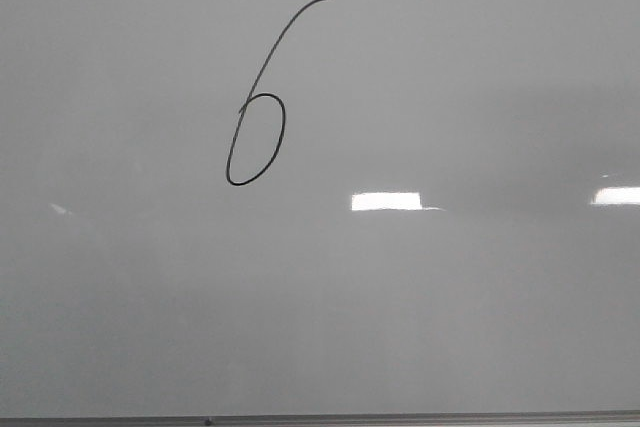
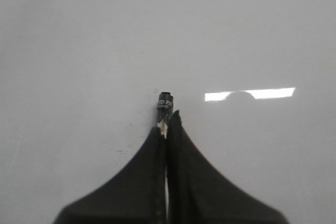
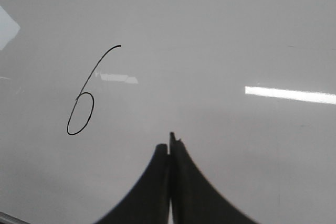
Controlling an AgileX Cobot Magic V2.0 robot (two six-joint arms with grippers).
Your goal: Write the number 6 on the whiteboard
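The number 6 (image 1: 265, 95) is drawn in thin black line on the whiteboard (image 1: 450, 297), left of centre and in its upper half. Neither gripper shows in the front view. In the left wrist view my left gripper (image 2: 167, 121) is shut on a black marker (image 2: 164, 102), whose labelled end sticks out past the fingertips over bare whiteboard (image 2: 79, 51); no digit shows there. In the right wrist view my right gripper (image 3: 170, 142) is shut with nothing visible in it, over the whiteboard (image 3: 236, 35), apart from the number 6 (image 3: 84, 94).
Bright rectangular light reflections (image 1: 386, 201) lie on the board. A thin dark frame edge (image 1: 400, 418) runs along the board's near side, and a corner of it shows in the right wrist view (image 3: 10, 217).
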